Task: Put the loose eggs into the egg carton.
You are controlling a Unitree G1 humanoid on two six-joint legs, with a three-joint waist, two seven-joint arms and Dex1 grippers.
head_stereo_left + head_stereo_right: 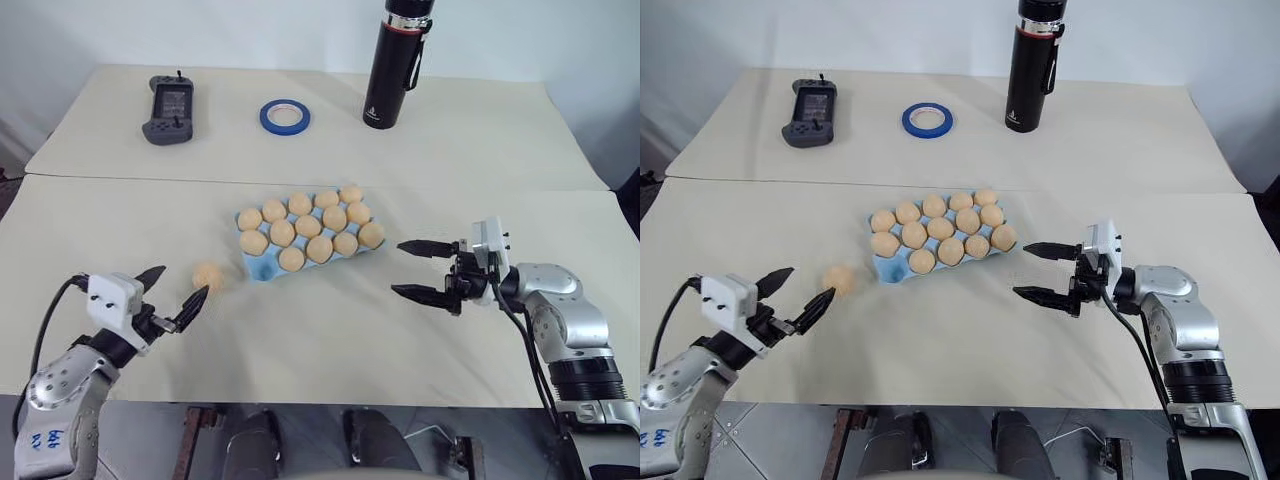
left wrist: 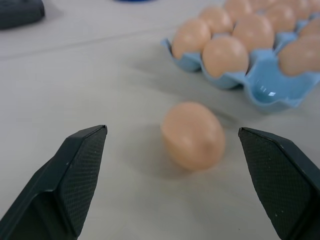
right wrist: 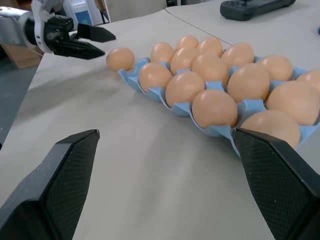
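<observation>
Loose egg (image 1: pixel 207 276): one left on the table (image 1: pixel 330 340), just left of the carton's near-left corner, apart from it, lying on its side.
Carton (image 1: pixel 262 264): mid-table, set at a slant; fourteen eggs seated, by my count. The near-left corner cup shows bare blue, so that looks like the last gap.
My left gripper (image 1: pixel 172 297): fingers spread wide, nothing in them. It is still higher than the egg, with the egg lined up between the two tips, a little ahead of them, no contact yet. I judge this the set-up for a pinch across the egg's sides.
My right gripper (image 1: pixel 419 270): fingers spread too, empty, parked near the carton's right end and aimed at it. Probably there to steady the tray; it touches nothing.
Far side: game controller (image 1: pixel 168 108), tape ring (image 1: pixel 285 116), black flask (image 1: pixel 397 63), all well clear of the work.
Poorly seen: the flask's top is cut off. Seen from my left wrist, the empty cup's floor is in plain view, though, and looks clean.
</observation>
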